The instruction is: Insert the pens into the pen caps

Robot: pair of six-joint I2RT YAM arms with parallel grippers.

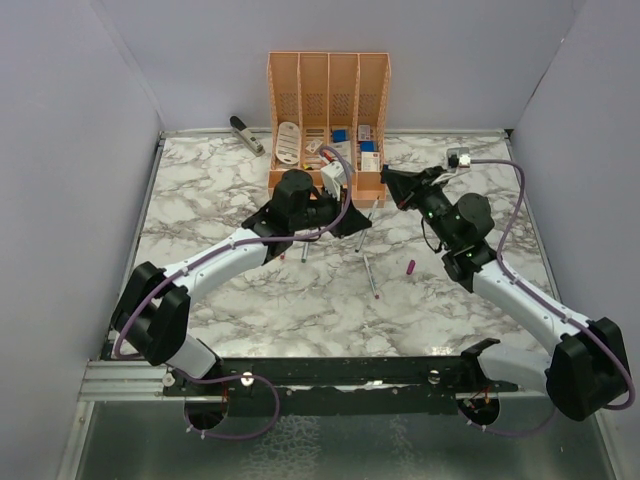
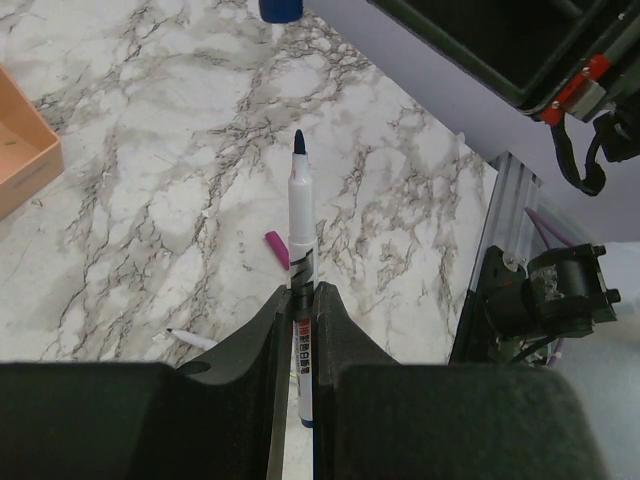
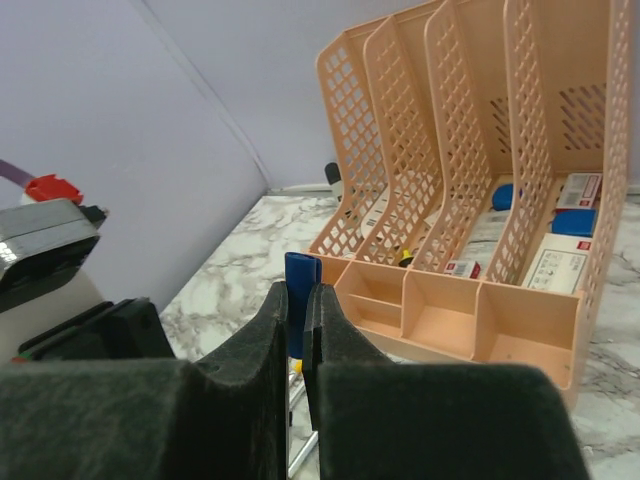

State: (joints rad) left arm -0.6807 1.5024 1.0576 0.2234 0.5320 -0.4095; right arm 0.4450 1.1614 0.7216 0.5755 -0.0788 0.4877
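Okay, your left gripper [image 2: 302, 296] is clamping a pen [image 2: 298, 205]. Its two black fingers are pinching the barrel low down, and the dark blue tip is pointing away from the wrist, out over the marble table [image 2: 150, 200]. Your right gripper [image 3: 298, 300] is squeezing a blue cap [image 3: 298, 268] between its pads, with the top of the cap poking up just above the fingertips.

From the left wrist you're catching that same blue cap at the very top edge of the view. It's sitting ahead of the pen's tip with a clear gap between them, so nothing is touching.

From above, both grippers are facing each other nose to nose, just in front of the orange organizer [image 1: 328, 110] at the back of the table. A magenta cap [image 1: 410, 267] is lying by itself on the marble near your right arm. A loose pen [image 1: 371, 276] is lying in the middle of the table, apart from both grippers. A grey stapler [image 1: 247, 134] is sitting at the back left, just beside the organizer.
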